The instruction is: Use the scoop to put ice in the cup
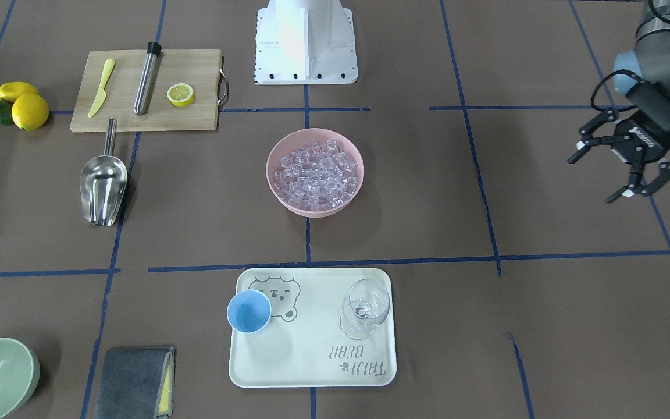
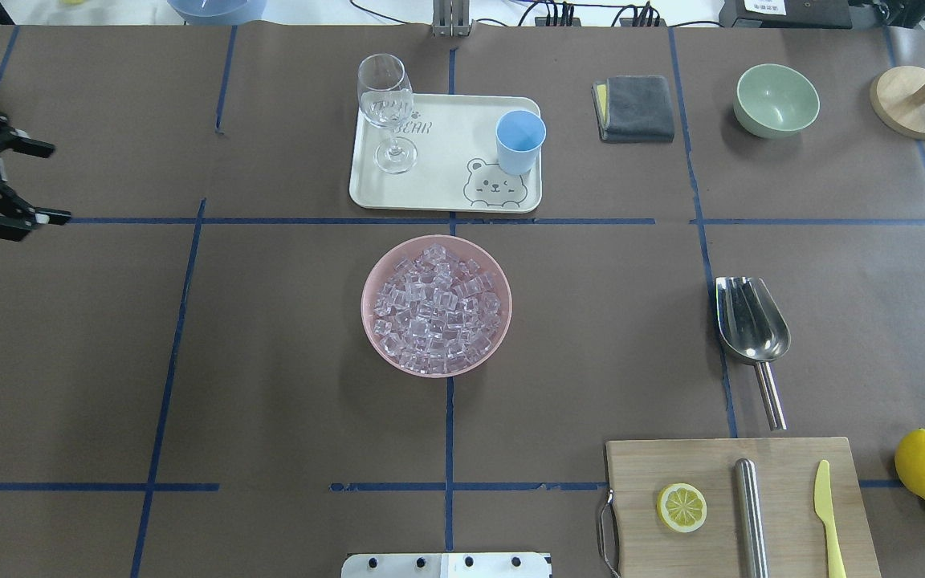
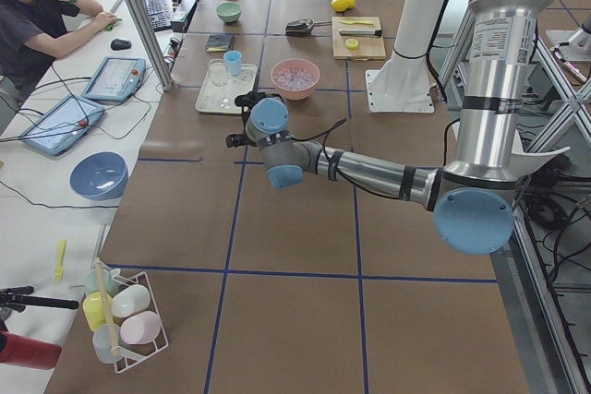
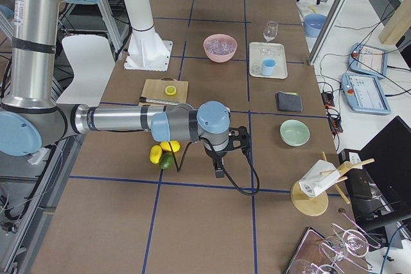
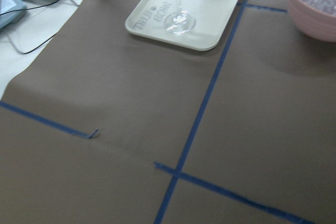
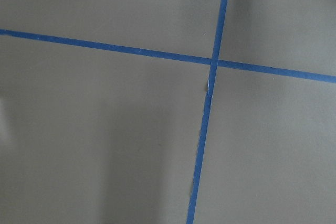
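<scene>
Scoop [image 1: 102, 189]: untouched, handle free for gripping. Ice [image 1: 316, 173]: heaped in pink bowl [image 1: 271, 174]. Cup [image 1: 249, 311]: apparently empty, on tray [image 1: 312, 361]. Left gripper [image 1: 592, 179]: fingers spread, moving. Right gripper [image 4: 226, 158]: fingers spread.

A white flared pedestal base [image 1: 306, 43], top centre of the front-facing view, has a row of dark bolt holes along its foot. The left arm [image 3: 369, 171] is silver-grey tubing with pale-blue capped joints, a black cable along it and a printed label on its column. Its black left gripper [image 1: 592, 179] has skeletal linkage fingers, white spots behind black tips and white lettering.
</scene>
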Controlling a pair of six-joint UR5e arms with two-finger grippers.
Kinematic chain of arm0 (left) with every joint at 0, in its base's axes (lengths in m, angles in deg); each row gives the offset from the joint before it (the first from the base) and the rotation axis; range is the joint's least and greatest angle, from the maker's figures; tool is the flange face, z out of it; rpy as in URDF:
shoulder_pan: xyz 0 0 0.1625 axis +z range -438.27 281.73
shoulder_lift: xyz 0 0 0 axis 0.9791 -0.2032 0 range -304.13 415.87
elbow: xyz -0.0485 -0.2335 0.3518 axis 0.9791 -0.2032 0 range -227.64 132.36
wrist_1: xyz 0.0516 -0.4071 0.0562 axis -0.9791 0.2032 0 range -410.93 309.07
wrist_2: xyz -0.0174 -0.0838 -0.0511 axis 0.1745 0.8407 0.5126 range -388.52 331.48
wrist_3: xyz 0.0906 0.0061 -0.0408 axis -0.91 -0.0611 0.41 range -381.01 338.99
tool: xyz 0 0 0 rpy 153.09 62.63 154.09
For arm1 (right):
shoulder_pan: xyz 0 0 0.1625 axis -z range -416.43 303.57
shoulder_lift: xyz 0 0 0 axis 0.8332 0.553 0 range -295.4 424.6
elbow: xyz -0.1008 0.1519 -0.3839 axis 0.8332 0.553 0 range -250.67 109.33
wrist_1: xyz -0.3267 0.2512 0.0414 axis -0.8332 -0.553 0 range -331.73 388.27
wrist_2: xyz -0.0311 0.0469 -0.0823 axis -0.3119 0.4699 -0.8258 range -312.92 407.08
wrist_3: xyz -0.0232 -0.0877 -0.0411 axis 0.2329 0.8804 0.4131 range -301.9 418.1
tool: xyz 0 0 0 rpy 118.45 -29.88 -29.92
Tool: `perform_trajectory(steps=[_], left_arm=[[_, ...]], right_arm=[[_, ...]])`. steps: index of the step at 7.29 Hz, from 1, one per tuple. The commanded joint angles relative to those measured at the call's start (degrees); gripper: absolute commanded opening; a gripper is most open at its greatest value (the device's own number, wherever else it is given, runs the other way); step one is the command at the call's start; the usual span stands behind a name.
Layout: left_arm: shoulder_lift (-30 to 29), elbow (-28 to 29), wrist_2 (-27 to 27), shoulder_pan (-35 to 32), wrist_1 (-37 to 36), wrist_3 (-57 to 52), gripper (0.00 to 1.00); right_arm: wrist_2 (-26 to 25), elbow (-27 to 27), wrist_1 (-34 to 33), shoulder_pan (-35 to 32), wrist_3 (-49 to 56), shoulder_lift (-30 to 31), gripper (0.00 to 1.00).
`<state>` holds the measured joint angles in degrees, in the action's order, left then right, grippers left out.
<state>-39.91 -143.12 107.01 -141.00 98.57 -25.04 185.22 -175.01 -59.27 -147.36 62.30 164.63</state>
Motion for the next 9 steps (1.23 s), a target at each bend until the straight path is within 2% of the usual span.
perform_trajectory(steps=[1,4,6,8,9], left_arm=[[-4.31,1.52,-0.45,7.77,2.09,2.02,1.0],[-13.87,8.97,-1.58,18.75,3.33,1.84,1.0],[-15.92,9.87,-14.1,26.21,5.88,1.93,1.0],[-20.21,15.21,-15.56,28.52,6.59,1.93,1.0],[-20.41,16.54,-15.56,29.4,7.9,1.93,1.0]], right_arm=[[0.2,-0.59,0.0,-0.03,0.02,0.0,1.0],[0.29,-1.3,0.0,1.8,0.02,-1.31,1.0],[0.29,-1.56,0.0,4.35,-0.07,-1.67,1.0],[0.29,-1.65,0.09,6.2,-3.73,-3.07,1.0],[0.29,-2.78,0.09,7.95,-6.81,-3.51,1.0]])
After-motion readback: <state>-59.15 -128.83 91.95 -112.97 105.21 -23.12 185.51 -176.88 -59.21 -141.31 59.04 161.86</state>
